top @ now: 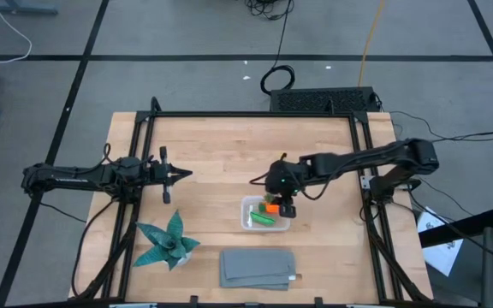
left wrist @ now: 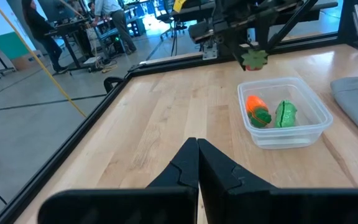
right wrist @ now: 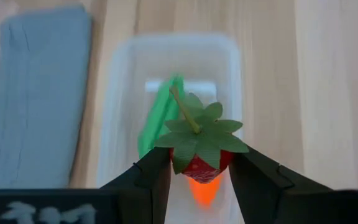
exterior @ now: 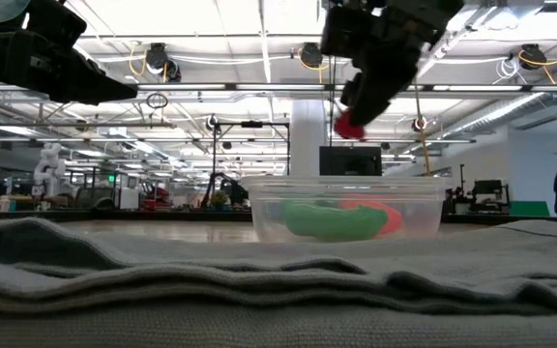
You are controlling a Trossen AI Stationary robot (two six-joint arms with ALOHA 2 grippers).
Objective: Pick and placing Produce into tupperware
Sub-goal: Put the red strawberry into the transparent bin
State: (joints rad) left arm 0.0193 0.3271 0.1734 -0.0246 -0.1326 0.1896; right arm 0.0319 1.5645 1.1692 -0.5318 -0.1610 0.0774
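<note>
Grey cloth point(exterior: 259, 280) is lying nearest the low camera, the tupperware point(exterior: 346, 208) just behind it on the surface point(top: 221, 154). You are holding the strawberry point(right wrist: 197, 152) in the right claw point(right wrist: 199, 171), fingers pinching it narrowly at both sides, hanging above the tupperware and clear of its rim. The green pod point(left wrist: 285, 114) and carrot point(left wrist: 257, 110) are already lying inside. Risk, as a judgement: releasing from this height, the strawberry may be bouncing off the carrot and out, or landing on the rim. Left claw point(left wrist: 197, 163) is waiting with fingers pressed together, empty, well apart.
</note>
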